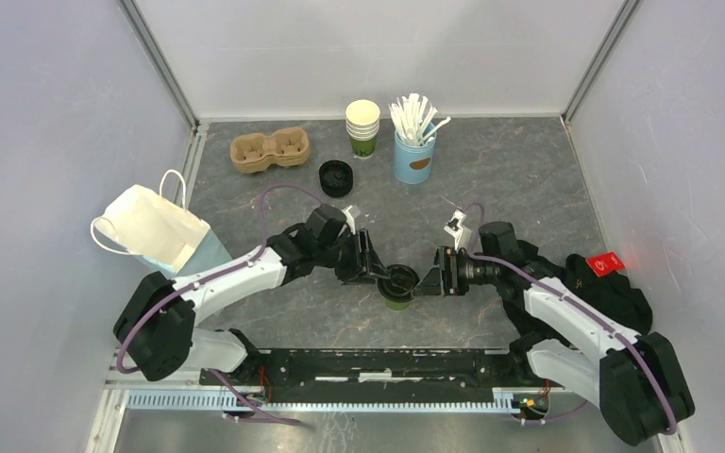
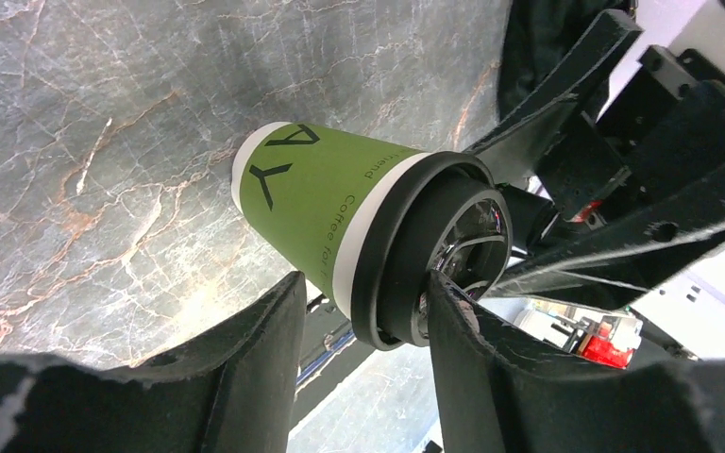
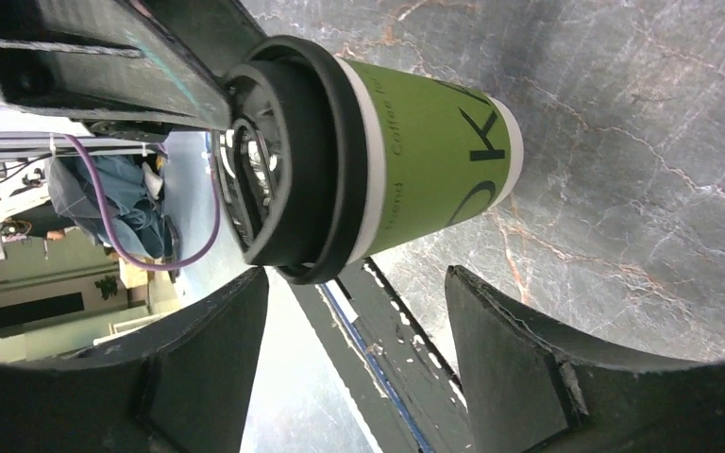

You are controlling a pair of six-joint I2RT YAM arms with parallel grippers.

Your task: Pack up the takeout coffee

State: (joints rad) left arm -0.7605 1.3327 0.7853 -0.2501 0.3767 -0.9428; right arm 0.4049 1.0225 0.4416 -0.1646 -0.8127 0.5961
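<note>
The takeout coffee [image 1: 397, 286], a small green paper cup with a black lid, stands upright on the grey marble-look table between my two grippers. My left gripper [image 1: 379, 274] reaches it from the left. In the left wrist view the cup [image 2: 326, 193] has its lid rim between my left gripper's [image 2: 366, 283] fingers: one finger [image 2: 472, 349] lies against the lid top, and the other stands a little off the green wall. My right gripper [image 1: 428, 281] faces the cup [image 3: 425, 156] from the right. The right gripper [image 3: 359, 274] is open wide, with the cup just beyond its tips.
A white paper bag [image 1: 156, 231] lies at the left. Along the back stand a cardboard cup carrier [image 1: 270, 149], a stack of lidless cups [image 1: 362, 127], loose black lids [image 1: 336, 177] and a blue tin of stirrers [image 1: 413, 151]. A black object with a red tag [image 1: 607, 266] sits at the right.
</note>
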